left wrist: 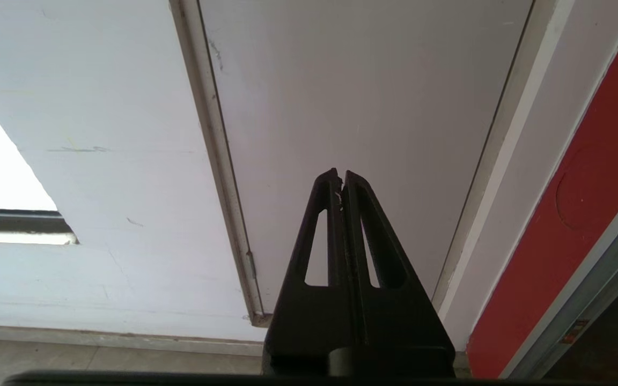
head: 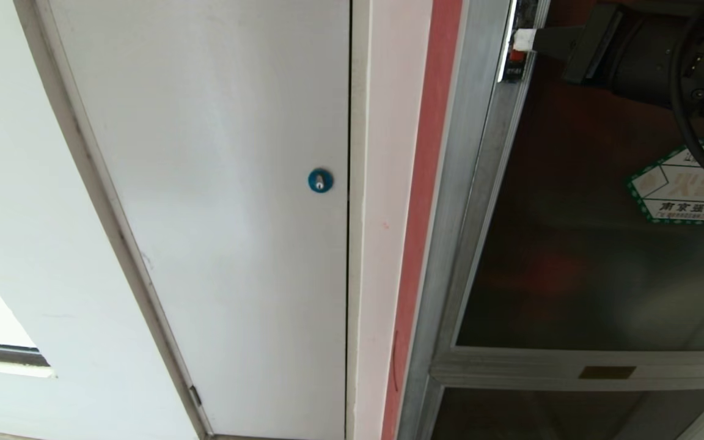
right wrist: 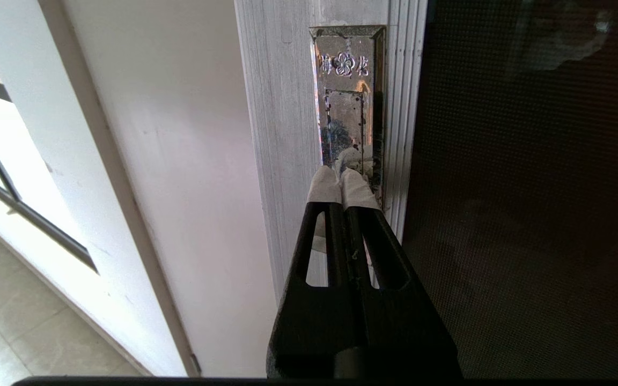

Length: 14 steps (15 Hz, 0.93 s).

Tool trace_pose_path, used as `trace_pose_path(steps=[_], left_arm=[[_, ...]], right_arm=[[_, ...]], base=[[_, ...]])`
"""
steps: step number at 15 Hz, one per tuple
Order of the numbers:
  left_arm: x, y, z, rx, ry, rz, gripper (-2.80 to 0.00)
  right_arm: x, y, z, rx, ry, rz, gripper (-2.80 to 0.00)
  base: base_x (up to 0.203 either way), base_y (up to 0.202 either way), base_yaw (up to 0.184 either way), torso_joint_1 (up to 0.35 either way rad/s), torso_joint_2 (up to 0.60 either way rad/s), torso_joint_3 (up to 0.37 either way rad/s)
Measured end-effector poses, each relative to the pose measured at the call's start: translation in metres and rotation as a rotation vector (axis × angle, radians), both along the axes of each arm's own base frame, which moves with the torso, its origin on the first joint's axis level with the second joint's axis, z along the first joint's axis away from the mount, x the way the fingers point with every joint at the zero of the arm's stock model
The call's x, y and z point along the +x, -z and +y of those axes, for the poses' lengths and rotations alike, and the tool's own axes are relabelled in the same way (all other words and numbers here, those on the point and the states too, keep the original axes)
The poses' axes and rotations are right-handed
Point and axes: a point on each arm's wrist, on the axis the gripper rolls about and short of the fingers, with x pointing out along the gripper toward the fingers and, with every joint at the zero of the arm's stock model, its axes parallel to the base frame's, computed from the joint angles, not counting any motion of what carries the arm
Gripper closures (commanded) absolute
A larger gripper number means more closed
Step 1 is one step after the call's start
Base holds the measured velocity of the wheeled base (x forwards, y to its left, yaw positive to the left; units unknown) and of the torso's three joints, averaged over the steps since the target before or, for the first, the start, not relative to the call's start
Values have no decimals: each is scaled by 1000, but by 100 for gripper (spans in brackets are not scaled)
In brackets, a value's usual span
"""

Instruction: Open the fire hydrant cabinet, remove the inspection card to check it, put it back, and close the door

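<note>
We are at the opening step. The door [head: 596, 256] of the fire hydrant cabinet [head: 450, 201] lies flush in its silver frame, so we judge it not yet opened; the inspection card is not in view, presumably behind the dark glass.

The right gripper [right wrist: 341, 179] has its two white-wrapped fingertips [right wrist: 324, 185] pressed together, holding nothing. They point straight at the lower part of the shiny latch plate [right wrist: 347, 102] set in the door's silver frame. We cannot tell whether they touch the plate or stand just short of it. In the head view the same gripper [head: 522, 40] reaches in from the upper right to the door's edge.

The left gripper [left wrist: 341, 176] is likewise closed and empty, idle, facing the plain white door [left wrist: 362, 107] beside the cabinet.

The door stands upright with its long axis vertical and its glass face toward us. The latch plate is a narrow strip running along the frame, on the side nearest the white door, so the hinge is likely on the far side.

Next move, in our judgement: press or hook the latch recess, then draw that edge outward. A slip off the polished plate is the main risk.
</note>
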Motion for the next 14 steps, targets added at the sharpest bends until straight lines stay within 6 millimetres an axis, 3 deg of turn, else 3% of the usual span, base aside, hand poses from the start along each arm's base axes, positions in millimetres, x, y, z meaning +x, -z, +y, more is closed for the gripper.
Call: trace_pose_path(steps=[8, 14], left_arm=[[0, 0, 0, 0, 0, 0, 0], [0, 0, 0, 0, 0, 0, 0]], right_arm=[[-43, -22, -4, 24, -59, -80, 0], [-76, -18, -13, 28, -70, -93, 0]], base=[[0, 0, 0, 0, 0, 0], [0, 0, 0, 0, 0, 0]])
